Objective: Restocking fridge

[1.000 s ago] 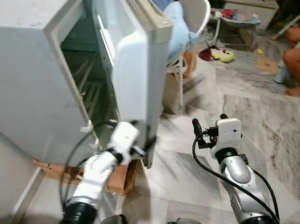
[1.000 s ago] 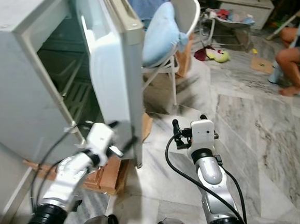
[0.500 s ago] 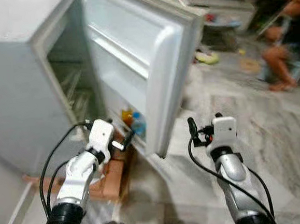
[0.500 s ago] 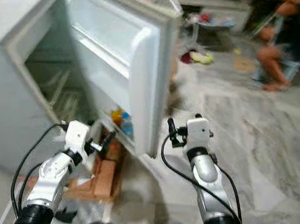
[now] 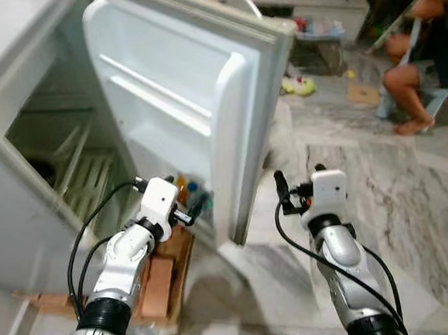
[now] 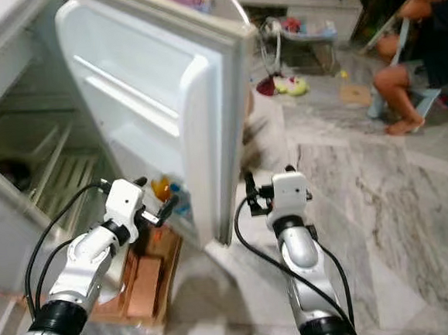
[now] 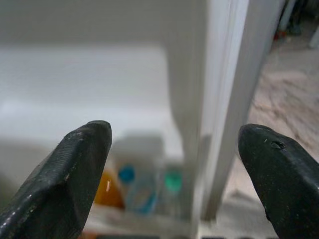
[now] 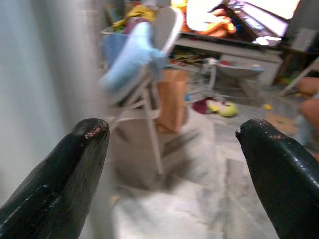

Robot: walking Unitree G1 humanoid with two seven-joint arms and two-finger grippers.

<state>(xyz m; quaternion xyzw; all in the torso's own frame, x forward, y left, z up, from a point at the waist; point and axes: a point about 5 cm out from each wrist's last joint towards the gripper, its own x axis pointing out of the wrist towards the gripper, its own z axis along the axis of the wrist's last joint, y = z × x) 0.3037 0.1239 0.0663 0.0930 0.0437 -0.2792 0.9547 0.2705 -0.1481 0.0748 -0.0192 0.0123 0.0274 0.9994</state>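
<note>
the fridge door [image 5: 195, 92] now stands wide open, and a moment ago it was only partly open with our left gripper [image 5: 187, 214] right at its bottom edge, so it looks like we have swung it out. the left gripper is now off the door, just in front of its low shelf, with its fingers [image 7: 75, 169] spread wide and nothing between them. in the left wrist view we see small bottles [image 7: 144, 186] sitting on that bottom door shelf, one with an orange look and two with blue and green caps. they are a bit blurry. our right gripper [image 5: 285, 198] is held up near the outer edge of the door, also wide open and empty. inside the fridge [image 6: 21, 152] the wire racks look mostly bare, with one dark thing near the back that we cannot make out. a person [image 5: 420, 51] sits well away across the marble floor [image 5: 397, 200], and a chair [image 8: 144, 64] stands behind the door. we think the opening step is done, so the way in is free. we hold nothing to put in yet, so the next job is probably to go and fetch the things for the shelves.
</note>
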